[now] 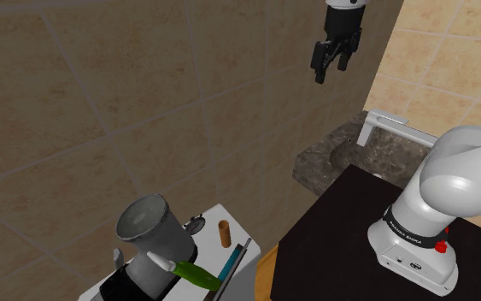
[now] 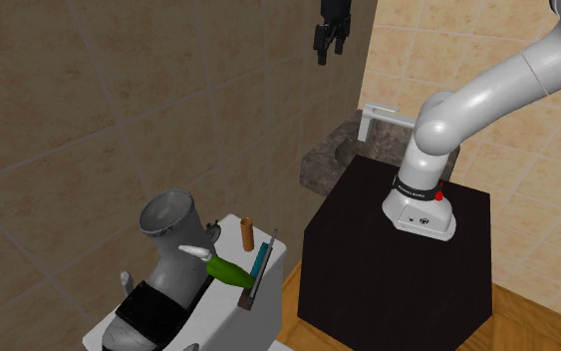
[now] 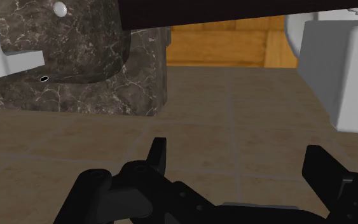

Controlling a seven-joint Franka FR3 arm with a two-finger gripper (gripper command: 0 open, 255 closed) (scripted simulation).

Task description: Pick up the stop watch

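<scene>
We see the gripper (image 1: 331,67) high up, jaws spread. The stopwatch (image 1: 194,225) lies well below, beside a metal pot (image 1: 149,227).

Tiny white lettering on the arm's black base band (image 1: 414,225), unreadable

Stop watch (image 1: 194,224): sm., grey, next to pot (image 1: 149,224).

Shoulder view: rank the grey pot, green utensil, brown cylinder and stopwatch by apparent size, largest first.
1. grey pot
2. green utensil
3. brown cylinder and stopwatch: both small and they look alike, so I won't rank them.
</scene>
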